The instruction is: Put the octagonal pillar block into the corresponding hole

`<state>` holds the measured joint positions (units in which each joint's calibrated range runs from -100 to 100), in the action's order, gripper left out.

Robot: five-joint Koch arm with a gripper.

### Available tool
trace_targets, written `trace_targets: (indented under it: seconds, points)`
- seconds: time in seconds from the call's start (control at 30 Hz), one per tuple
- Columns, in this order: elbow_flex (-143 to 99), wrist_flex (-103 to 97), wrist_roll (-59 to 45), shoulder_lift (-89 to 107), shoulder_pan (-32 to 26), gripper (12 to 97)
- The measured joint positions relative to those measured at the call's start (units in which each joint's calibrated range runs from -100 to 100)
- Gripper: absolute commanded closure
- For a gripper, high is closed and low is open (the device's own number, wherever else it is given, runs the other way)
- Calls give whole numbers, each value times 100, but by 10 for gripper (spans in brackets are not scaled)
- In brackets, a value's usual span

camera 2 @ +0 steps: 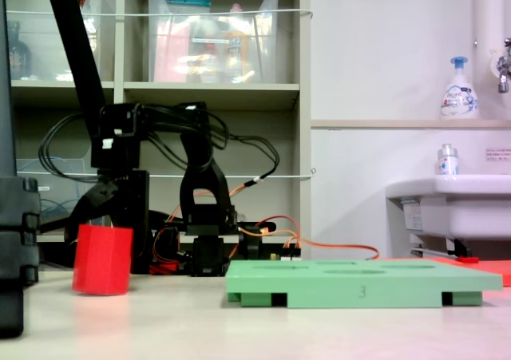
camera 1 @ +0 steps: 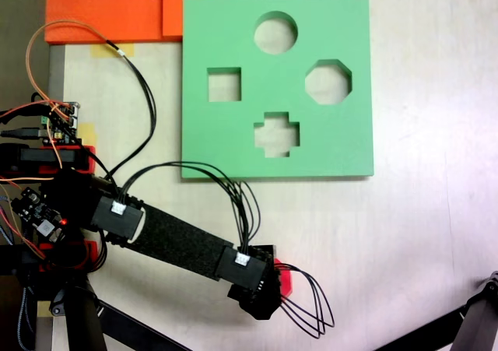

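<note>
Block first: your octagonal pillar block [camera 2: 102,259] is in your gripper's grasp, tilted slightly, at the low fixed view's left, well apart from the green foam board [camera 1: 233,145]. Your gripper [camera 2: 97,204] already has hold of it by its top; how wide the pincer stands, I cannot tell. Rightward, the board's cutouts sit empty, the corresponding hole [camera 1: 327,82] included.
</note>
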<state>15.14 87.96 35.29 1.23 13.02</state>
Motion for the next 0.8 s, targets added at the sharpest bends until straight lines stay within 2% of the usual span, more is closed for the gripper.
trace_targets:
  seconds: [0.47, 0.8]
  points:
    - [-294, 303, 254, 1477, 34, 705]
    - [-314, 773, 874, 3146, -503, 706]
